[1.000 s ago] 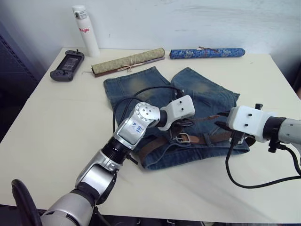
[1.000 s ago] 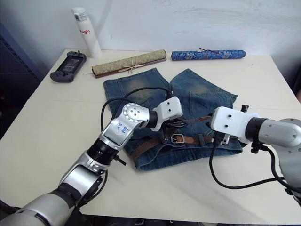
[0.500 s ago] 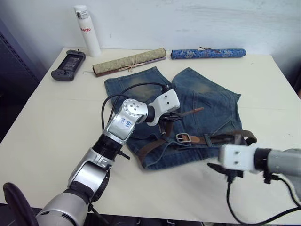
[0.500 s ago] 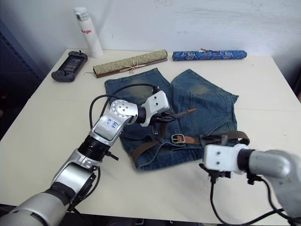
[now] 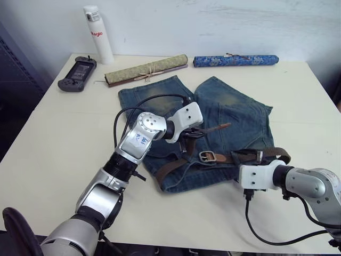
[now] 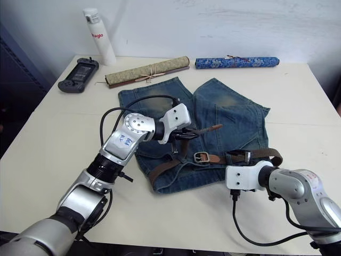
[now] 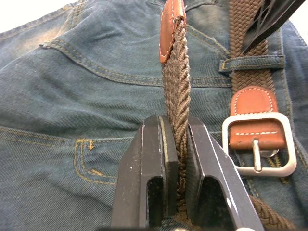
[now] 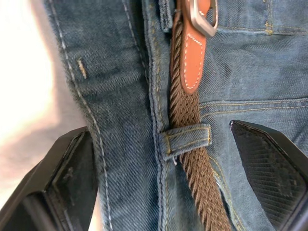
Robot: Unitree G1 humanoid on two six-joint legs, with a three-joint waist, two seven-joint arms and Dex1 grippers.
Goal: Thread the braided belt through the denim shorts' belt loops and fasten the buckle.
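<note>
The denim shorts (image 5: 234, 109) lie flat at the table's middle, waistband toward me. The braided belt (image 5: 242, 157) runs along the waistband under a belt loop (image 8: 186, 141). Its silver buckle (image 5: 207, 156) rests near the fly. My left gripper (image 7: 176, 126) is shut on the belt's free end, just behind the leather tip (image 5: 224, 126), which is lifted over the shorts. The right gripper (image 8: 159, 132) hovers open at the waistband's near edge, right of the buckle, its fingers (image 8: 267, 163) straddling that loop and the belt without touching them.
Along the table's far side stand a white bottle (image 5: 97, 34), a black handheld console (image 5: 77, 69), a tan rolled mat (image 5: 146, 69) and a blue patterned roll (image 5: 234, 60). A black cable (image 5: 266, 237) trails from the right wrist over the near table edge.
My left gripper drew the belt tip left and back, then held still. The right gripper left the belt, dropped toward the near table edge, and has come down to the waistband.
</note>
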